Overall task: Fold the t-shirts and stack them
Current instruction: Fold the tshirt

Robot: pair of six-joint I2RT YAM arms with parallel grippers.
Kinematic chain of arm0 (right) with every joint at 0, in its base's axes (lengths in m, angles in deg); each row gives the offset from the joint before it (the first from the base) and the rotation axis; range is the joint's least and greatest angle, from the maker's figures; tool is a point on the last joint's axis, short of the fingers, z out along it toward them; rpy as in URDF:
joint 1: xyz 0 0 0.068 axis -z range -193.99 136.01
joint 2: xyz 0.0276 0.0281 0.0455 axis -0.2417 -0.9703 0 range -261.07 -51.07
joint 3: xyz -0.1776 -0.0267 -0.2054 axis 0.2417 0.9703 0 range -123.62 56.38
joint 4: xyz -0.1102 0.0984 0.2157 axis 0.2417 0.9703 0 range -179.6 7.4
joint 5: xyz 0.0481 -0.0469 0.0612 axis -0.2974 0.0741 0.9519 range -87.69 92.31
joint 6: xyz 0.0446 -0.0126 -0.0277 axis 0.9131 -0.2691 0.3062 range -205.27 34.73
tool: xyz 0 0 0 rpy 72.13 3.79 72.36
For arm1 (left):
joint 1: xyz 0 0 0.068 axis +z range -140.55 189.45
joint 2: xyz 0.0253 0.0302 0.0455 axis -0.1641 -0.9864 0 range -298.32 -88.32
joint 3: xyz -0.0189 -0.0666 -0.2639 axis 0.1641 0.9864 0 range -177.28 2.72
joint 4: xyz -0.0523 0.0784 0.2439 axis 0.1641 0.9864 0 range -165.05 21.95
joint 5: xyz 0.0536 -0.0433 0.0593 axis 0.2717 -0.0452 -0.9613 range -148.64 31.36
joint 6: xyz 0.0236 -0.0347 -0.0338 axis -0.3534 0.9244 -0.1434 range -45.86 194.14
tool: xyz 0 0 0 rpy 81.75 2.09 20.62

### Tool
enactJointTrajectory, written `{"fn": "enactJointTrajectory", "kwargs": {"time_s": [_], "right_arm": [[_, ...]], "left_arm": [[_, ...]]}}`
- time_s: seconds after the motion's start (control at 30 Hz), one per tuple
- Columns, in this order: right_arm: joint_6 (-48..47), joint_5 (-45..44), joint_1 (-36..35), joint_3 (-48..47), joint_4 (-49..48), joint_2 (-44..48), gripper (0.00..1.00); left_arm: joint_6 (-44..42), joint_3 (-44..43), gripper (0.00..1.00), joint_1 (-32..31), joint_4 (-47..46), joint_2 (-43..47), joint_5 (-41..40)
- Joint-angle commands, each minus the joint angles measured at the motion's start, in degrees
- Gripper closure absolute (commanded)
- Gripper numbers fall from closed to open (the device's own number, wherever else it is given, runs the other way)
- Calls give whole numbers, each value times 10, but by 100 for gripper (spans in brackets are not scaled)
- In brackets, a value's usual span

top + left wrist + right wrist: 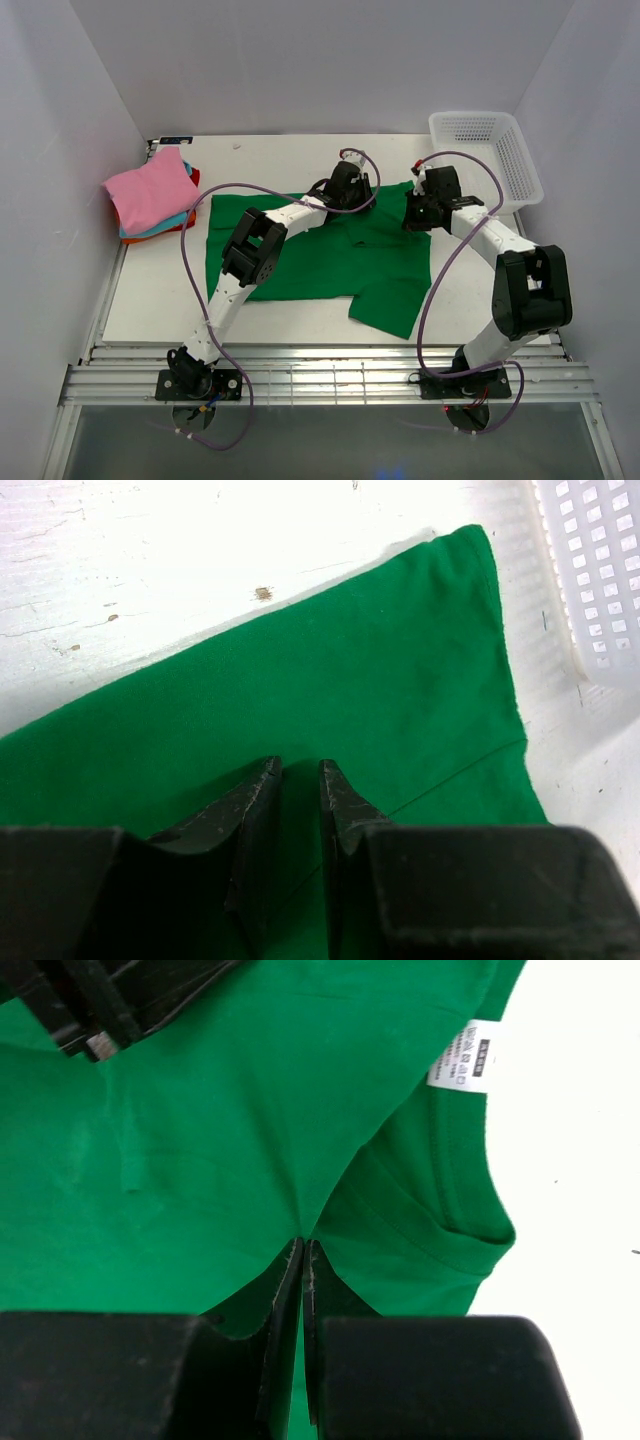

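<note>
Broadly, the white table [300, 322] carries one partly folded green t-shirt [330, 260], lying in the middle between my two arms. Its long axis runs across me. The collar [460, 1190] sits toward my right and the hem toward my left, one sleeve points at my bases and the other is folded in over the body from the far edge. Both sets of jaws sit along that far side, so nearly all the cloth lies on the near side of them. I judge that the fold now under way carries the far side in toward me. My right arm [500, 260] is the nearer one to the collar, and my left arm [250, 250] is nearer the middle of the far edge.

The folded t-shirts [150, 195] are stacked at the far left corner, well apart, pink on top with teal and orange-red edges showing beneath. A white mesh basket [520, 165] stands at the far right.

My right jaws are clenched on a pinch of green cloth, with creases fanning out from the tips. The white neck label [468, 1057] lies just beyond them. My left jaws show a narrow gap with green in it, and I cannot tell whether they grip the shirt or only hover on it.
</note>
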Motion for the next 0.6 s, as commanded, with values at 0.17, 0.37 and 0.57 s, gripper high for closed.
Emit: {"fn": "enactJointTrajectory", "kwargs": {"time_s": [0.17,0.37,0.57], "right_arm": [[-12,42,-1,-21,31,51,92],[-11,-6,-1,-14,52,15,91],[12,-104,-1,-5,67,-6,66]], "left_arm": [[-8,-1,67,1,23,36,-5],[-10,3,67,1,25,43,-1],[-21,6,67,1,32,46,-2]]}}
